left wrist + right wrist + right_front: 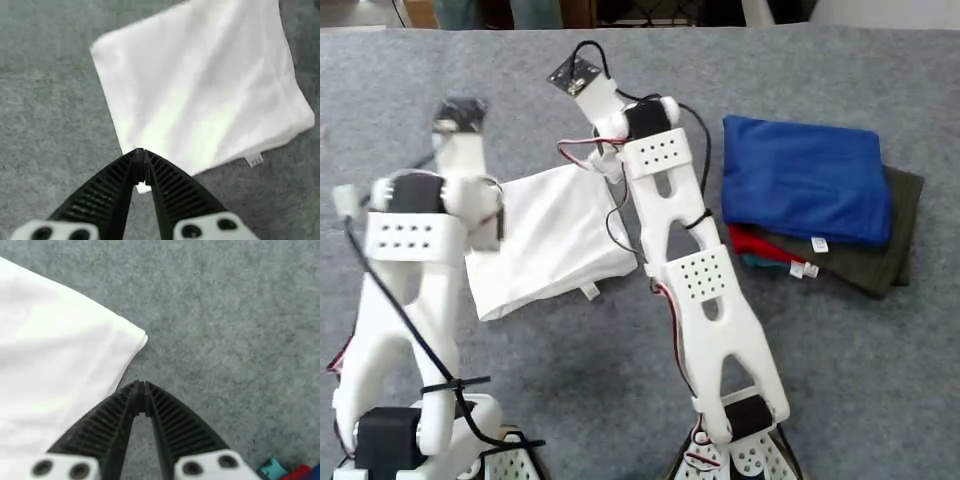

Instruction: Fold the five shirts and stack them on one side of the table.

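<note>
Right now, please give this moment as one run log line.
left tool: shut, at white shirt edge | right tool: shut, near its corner | white shirt: folded, not stacked | stack: blue shirt on top

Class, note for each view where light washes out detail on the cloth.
High view: the white shirt is washed out, folds hardly visible; the blue shirt keeps its creases. Left wrist view: a bright patch glares mid-shirt. Right wrist view: the shirt is nearly blank white beside the dark right claw.
</note>
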